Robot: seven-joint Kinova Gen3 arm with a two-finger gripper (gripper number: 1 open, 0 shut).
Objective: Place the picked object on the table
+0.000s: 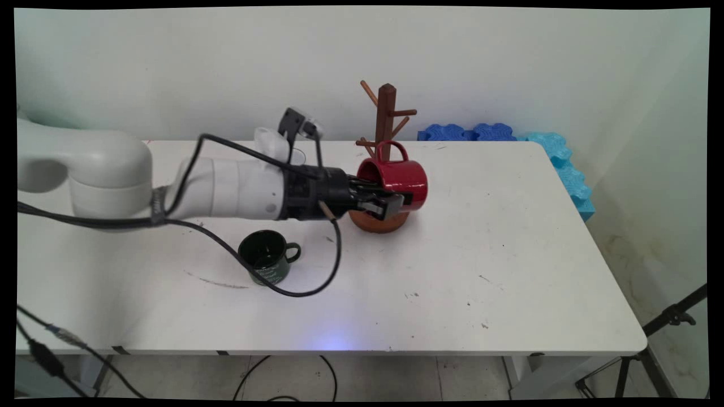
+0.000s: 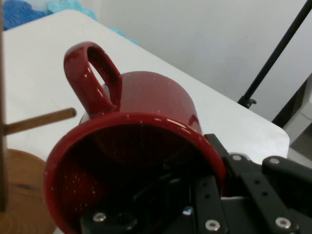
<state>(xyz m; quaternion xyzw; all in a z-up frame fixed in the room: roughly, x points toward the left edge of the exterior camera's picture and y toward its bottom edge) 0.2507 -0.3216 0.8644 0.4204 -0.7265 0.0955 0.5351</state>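
Black two-finger gripper (image 1: 390, 204) clamped on the rim wall of a glossy red speckled ceramic mug (image 1: 399, 176), one finger inside the cup and the other outside against its wall, so closed down about as far as that wall lets it. Reaching in horizontally from the left, mug held on its side off the table, open mouth facing back toward the wrist, handle loop pointing up. Going left to right across the white table (image 1: 509, 271): small dark green mug (image 1: 266, 257) standing upright near the front left, handle sticking out to the right, black cable (image 1: 317, 282) drooping from the arm and looping right by it, can't tell if actually touching. Next, red mug in the grip, hanging right in front of a brown wooden mug tree (image 1: 386, 121), just above its round base (image 1: 378, 221). Looks like the handle sits close to one of the lower pegs, but can't tell whether hooked on it or just beside it. From the hand view, same red mug (image 2: 141, 146) filling most of the picture, a thin wooden peg (image 2: 41, 121) poking in from the left just beside the handle, not through the loop. Further right, blue foam blocks (image 1: 469, 132) plus lighter turquoise ones (image 1: 568, 169) along the table's far right edge, well apart from everything else.
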